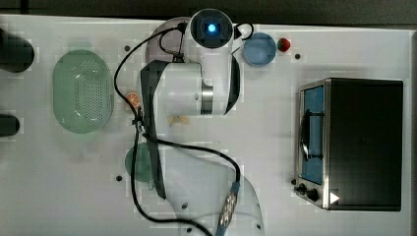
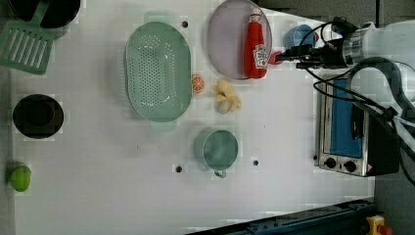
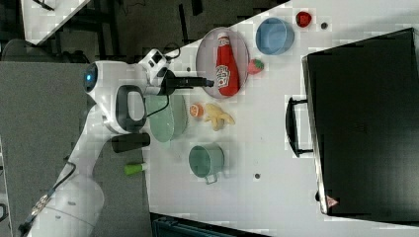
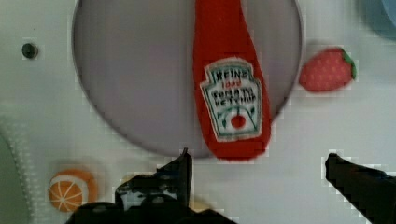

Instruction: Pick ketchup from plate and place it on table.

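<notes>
Claw (image 4: 257,163) wide open, holding nothing, hovering over the ketchup bottle's (image 4: 231,88) base end. Bottle lies flat on the plate (image 4: 135,79), just ahead of the fingers. Grasp, lift and placement on the table (image 4: 299,135) all remain.

I'm seeing the arm (image 1: 196,88) wearing glossy white shells with dark grey joint bands and a metal ring. A blue light is glowing on its round black cap. A black cable is looping along the links. The gripper (image 4: 257,172) is showing black fingers (image 4: 180,175).
</notes>
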Motion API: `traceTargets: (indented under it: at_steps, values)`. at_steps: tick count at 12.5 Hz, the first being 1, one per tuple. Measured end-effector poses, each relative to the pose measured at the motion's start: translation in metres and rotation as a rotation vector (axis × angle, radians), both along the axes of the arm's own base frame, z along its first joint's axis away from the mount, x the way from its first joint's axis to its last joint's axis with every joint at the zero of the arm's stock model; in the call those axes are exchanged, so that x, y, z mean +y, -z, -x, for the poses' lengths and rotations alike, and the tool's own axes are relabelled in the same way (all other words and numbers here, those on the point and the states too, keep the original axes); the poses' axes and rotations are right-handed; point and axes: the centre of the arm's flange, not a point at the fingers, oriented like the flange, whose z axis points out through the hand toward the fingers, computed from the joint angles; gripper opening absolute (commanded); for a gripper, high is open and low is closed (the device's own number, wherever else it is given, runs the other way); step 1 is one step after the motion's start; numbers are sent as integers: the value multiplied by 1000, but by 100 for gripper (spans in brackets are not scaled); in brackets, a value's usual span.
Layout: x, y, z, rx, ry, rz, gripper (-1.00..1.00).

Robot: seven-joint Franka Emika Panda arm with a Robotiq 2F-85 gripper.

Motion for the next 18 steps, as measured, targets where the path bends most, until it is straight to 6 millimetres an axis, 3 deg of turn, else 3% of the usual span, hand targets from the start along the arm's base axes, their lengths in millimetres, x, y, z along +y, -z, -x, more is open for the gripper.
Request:
traceTargets:
  at_steps: [4,10,12,14,16,17,18]
  values:
    - [5,40,-8,-44,-41,0,100]
    - [7,139,-4,-29,-52,-8,100]
    - [7,163,1,-33,-49,-10,100]
    - [2,165,-1,-39,-48,0,90]
    - [4,158,-7,-67,-49,-8,41]
    - [6,158,-8,-73,-54,-8,26]
    - [9,156,-9,-75,-60,-6,26]
